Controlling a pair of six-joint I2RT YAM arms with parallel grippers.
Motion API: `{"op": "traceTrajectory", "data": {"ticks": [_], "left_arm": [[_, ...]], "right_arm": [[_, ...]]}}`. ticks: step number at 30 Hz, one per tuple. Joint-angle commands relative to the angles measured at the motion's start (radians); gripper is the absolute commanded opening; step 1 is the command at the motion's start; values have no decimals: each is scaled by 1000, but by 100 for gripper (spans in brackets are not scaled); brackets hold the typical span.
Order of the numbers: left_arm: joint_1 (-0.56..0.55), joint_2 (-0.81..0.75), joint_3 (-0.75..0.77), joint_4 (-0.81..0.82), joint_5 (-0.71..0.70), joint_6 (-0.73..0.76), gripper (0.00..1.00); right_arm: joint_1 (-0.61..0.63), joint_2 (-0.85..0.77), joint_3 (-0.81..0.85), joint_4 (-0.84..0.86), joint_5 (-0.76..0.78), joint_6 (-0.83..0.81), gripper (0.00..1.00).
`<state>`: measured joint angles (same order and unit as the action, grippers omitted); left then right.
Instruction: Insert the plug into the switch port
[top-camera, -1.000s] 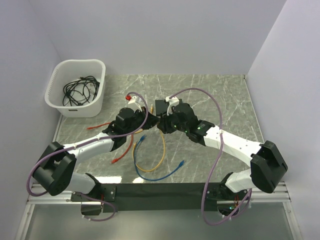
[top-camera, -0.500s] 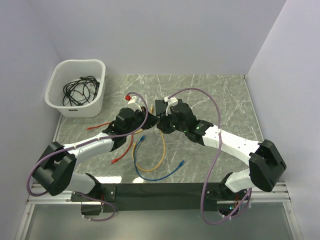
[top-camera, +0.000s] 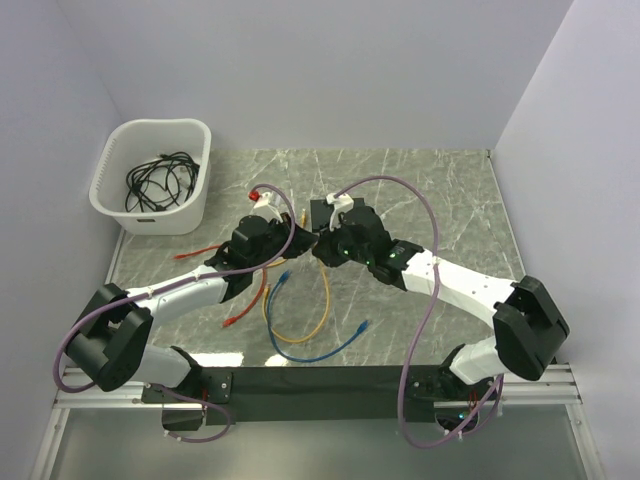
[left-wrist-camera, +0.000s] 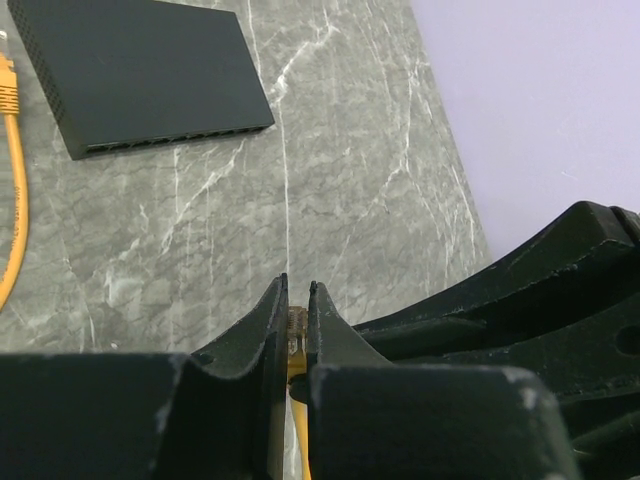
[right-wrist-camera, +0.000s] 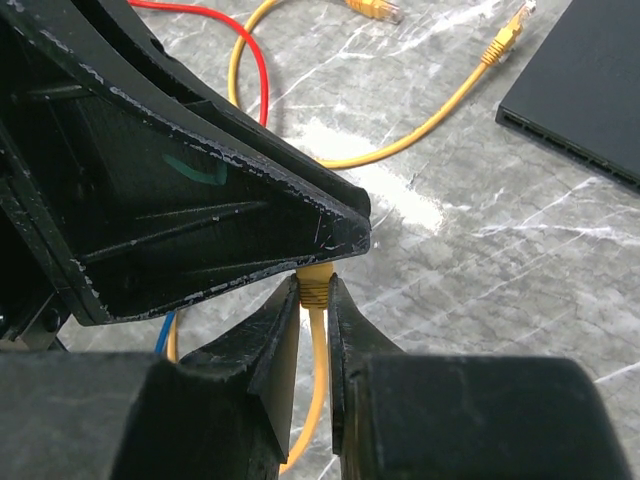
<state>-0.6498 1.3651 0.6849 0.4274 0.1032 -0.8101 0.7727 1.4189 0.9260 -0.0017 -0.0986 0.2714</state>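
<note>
The switch (left-wrist-camera: 140, 70) has a smooth matt-black casing; the table (left-wrist-camera: 380, 200) looks like grey-green marble, pale-veined, with a slight sheen; the right gripper (right-wrist-camera: 314, 300) is matt black plastic, scuffed pale along its edges; the yellow cable (right-wrist-camera: 420, 125) has a smooth, faintly glossy jacket; the plug (left-wrist-camera: 297, 328) looks like clear plastic; the basket (top-camera: 120, 205) is white plastic.

No legible text, brand, number or sign anywhere in view. Only a smeared green scrawl (right-wrist-camera: 195, 170) on the black casing (right-wrist-camera: 150, 220) just above and left of the right gripper (right-wrist-camera: 314, 300), unreadable as any letter. Plain matte top on the switch (right-wrist-camera: 590, 85), up to the right.
</note>
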Motion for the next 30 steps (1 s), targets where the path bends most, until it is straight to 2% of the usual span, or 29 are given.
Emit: {"op": "traceTrajectory", "data": {"ticks": [1, 2, 3, 6, 9, 13, 16, 20, 24, 27, 30], "left_arm": [[-4, -12, 22, 59, 7, -27, 7], [-2, -11, 24, 59, 3, -27, 13], [-2, -9, 22, 57, -2, -27, 30], [7, -12, 27, 39, -23, -20, 56], [35, 0, 45, 21, -7, 9, 65], [102, 40, 73, 13, 33, 22, 68], [143, 107, 97, 39, 79, 25, 67], [161, 265, 204, 48, 127, 67, 64], [167, 396, 315, 27, 153, 92, 62], [173, 480, 386, 7, 153, 91, 61], [177, 554, 453, -39, 145, 103, 60]], "right_arm": [[4, 25, 22, 32, -4, 2, 0], [5, 25, 22, 32, -4, 3, 0], [4, 25, 22, 31, 16, 3, 0], [-6, 17, 31, 9, 69, 14, 0], [-47, 0, 20, -18, 94, 26, 0], [-130, -17, 5, -64, 141, 67, 0], [-235, 5, 29, -122, 188, 103, 0], [-348, 78, 115, -202, 267, 101, 0], [-392, 249, 259, -308, 339, 92, 0], [-424, 380, 411, -389, 330, 91, 0], [-438, 491, 485, -442, 326, 83, 0]]}}
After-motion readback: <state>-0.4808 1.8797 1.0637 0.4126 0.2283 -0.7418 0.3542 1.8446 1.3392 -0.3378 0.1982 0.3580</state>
